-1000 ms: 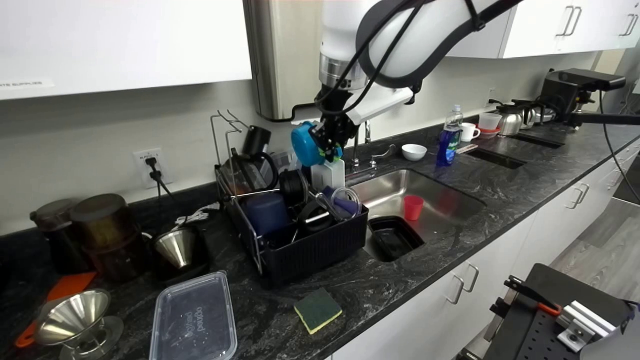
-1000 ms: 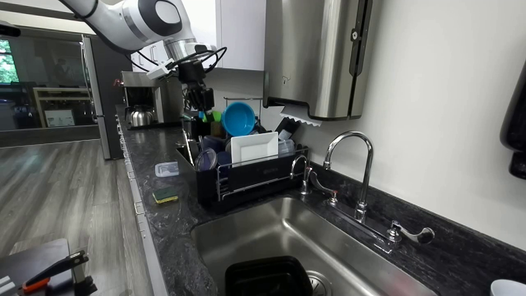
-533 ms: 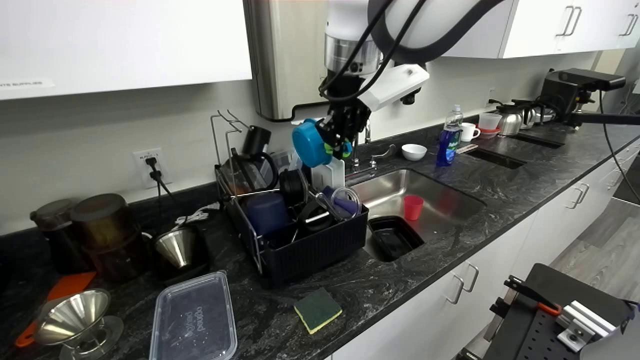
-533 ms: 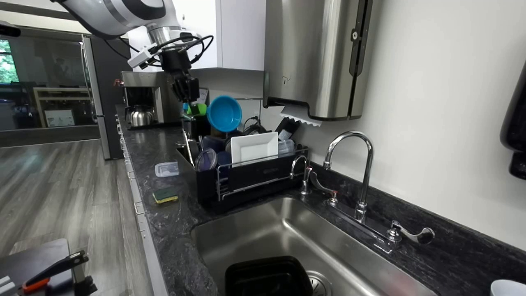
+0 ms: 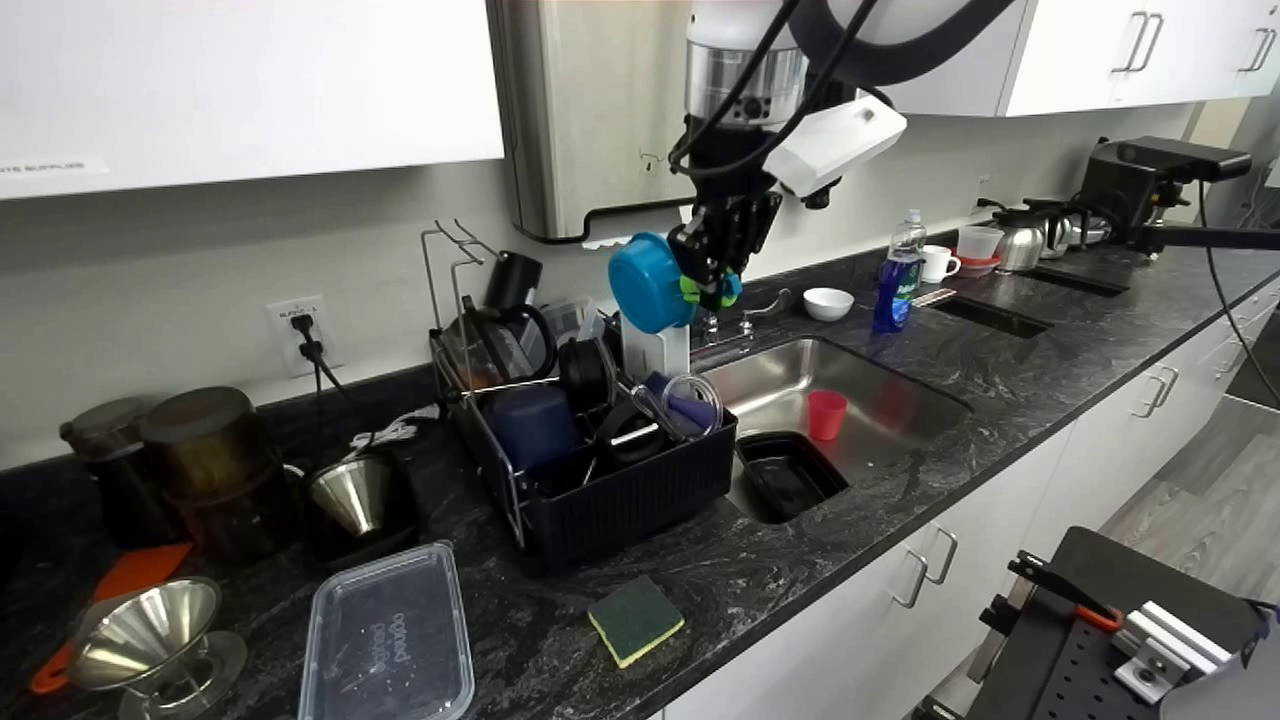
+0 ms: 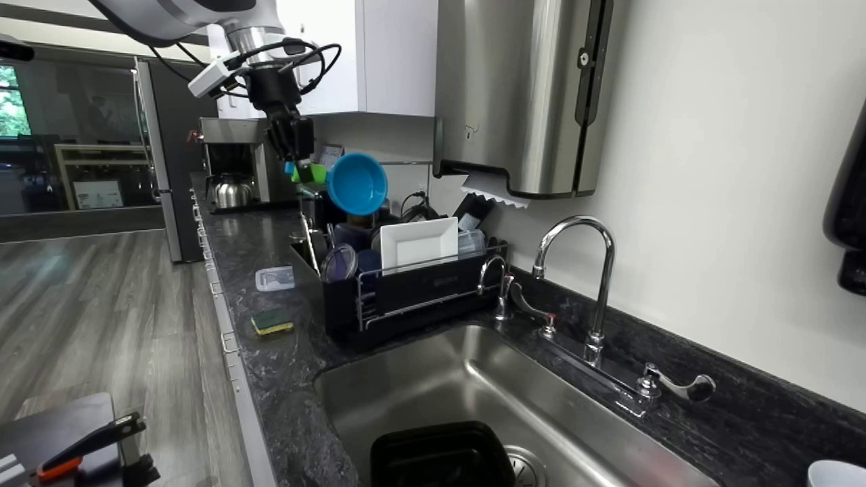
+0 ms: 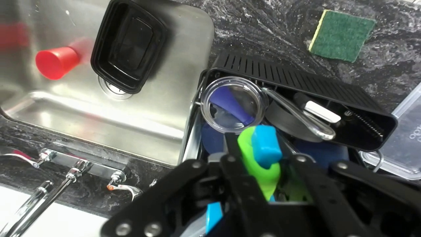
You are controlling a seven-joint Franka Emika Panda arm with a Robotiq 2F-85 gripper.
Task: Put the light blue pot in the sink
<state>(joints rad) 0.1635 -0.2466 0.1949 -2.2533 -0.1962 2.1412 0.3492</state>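
The light blue pot (image 5: 645, 285) hangs above the dish rack in both exterior views, tilted on its side, its open mouth facing the camera in an exterior view (image 6: 358, 184). My gripper (image 5: 712, 292) is shut on the pot's green and blue handle (image 7: 263, 148). In the wrist view the handle sits between the fingers, and only a sliver of the pot's body (image 7: 213, 214) shows at the bottom; the rest is hidden by the gripper. The stainless steel sink (image 6: 406, 392) lies beside the rack; its basin fills the upper left of the wrist view (image 7: 179, 65).
The black dish rack (image 5: 630, 510), full of dishes, with a white square plate (image 6: 419, 242), stands under the pot. The sink holds a black tray (image 5: 790, 475) and a red cup (image 5: 826, 415). The faucet (image 6: 602, 284) rises behind the basin. A sponge (image 5: 637, 620) lies in front of the rack.
My gripper has lifted and carried the pot: right in an exterior view, left and up in an exterior view. It stays held by its handle; the rest of the scene has not moved.
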